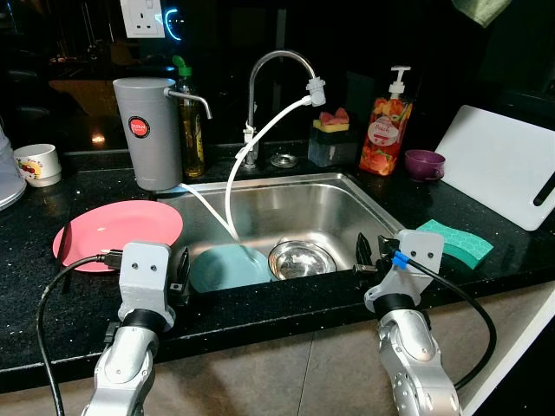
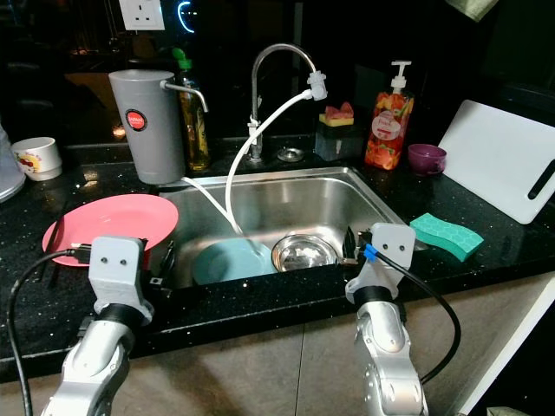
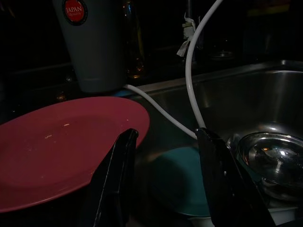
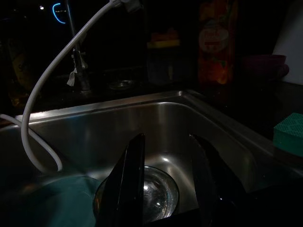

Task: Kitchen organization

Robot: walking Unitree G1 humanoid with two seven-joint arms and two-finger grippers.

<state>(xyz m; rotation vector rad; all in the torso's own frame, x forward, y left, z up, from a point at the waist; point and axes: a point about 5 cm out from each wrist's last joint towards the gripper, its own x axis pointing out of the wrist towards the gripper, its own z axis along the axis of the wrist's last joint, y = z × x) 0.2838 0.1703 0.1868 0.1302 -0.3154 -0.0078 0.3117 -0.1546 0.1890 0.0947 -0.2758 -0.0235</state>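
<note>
- Two grippers poised at the near rim of the sink (image 1: 381, 208), nothing held.
- Left gripper (image 3: 165, 179): jaws spread, empty. Pink plate (image 1: 121, 230) lies on the worktop (image 1: 52, 303) just beside its left jaw; the plate's rim runs behind that jaw in the wrist view.
- Teal plate (image 1: 227, 267) sits on the sink floor, ahead of and below the left jaws, between them in the wrist view.
- Right gripper (image 4: 165, 184): jaws spread, empty. Steel bowl (image 1: 301, 258) lies in the sink directly ahead, partly behind its left jaw.
- White hose (image 1: 260, 139) runs from the tap (image 1: 277, 65) down into the sink, looping back up near the teal plate, beyond the left jaws.
- Green sponge (image 1: 455, 243) on the worktop, off to the outer side of the right jaws, apart from them.
- Step (judgement): approach phase; no item grasped yet. Sink items look like the targets.
- Next move (judgement): right arm needs to dip over the rim and bracket the bowl's edge; the thin, slick steel rim calls for a square pinch. Left arm must avoid the hose when reaching for the teal plate.
</note>
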